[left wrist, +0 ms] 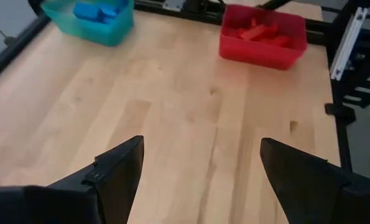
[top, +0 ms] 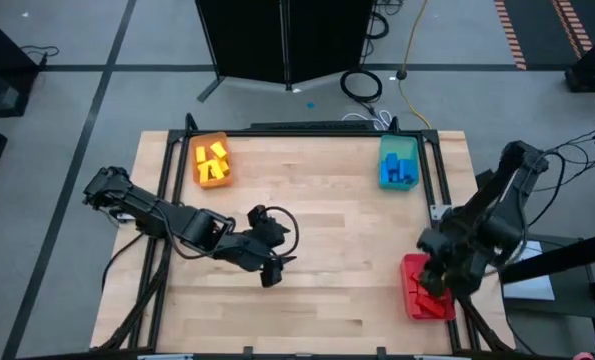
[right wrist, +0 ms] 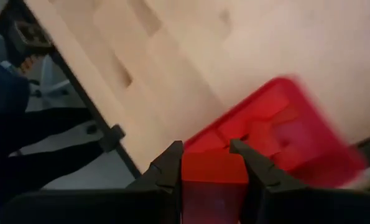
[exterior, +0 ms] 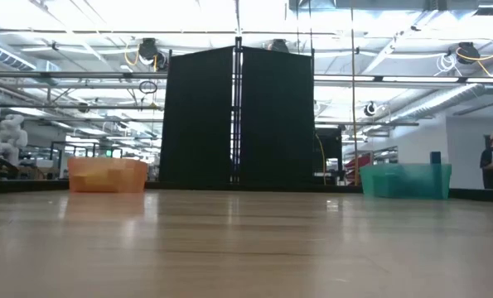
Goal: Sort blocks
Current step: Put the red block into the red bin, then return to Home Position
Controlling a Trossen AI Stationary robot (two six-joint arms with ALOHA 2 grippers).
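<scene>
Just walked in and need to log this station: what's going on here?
The robot is sorting blocks by colour. The right gripper holds a red block above the red tray at the table's near right corner. The left gripper is open and empty over the bare middle. Yellow blocks lie in the orange tray, blue blocks in the teal tray.

Yellow blocks (top: pixel 212 160) heaped loosely in the orange tray (top: pixel 197 172) at the table's far left corner. Blue blocks (top: pixel 398 168) piled in the teal tray (top: pixel 398 145) at the far right. Red blocks (left wrist: pixel 263 32) jumbled in the red tray (left wrist: pixel 259 53) near the right edge; one red block (right wrist: pixel 213 168) clamped between the right gripper (right wrist: pixel 211 163) fingers above that tray.
</scene>
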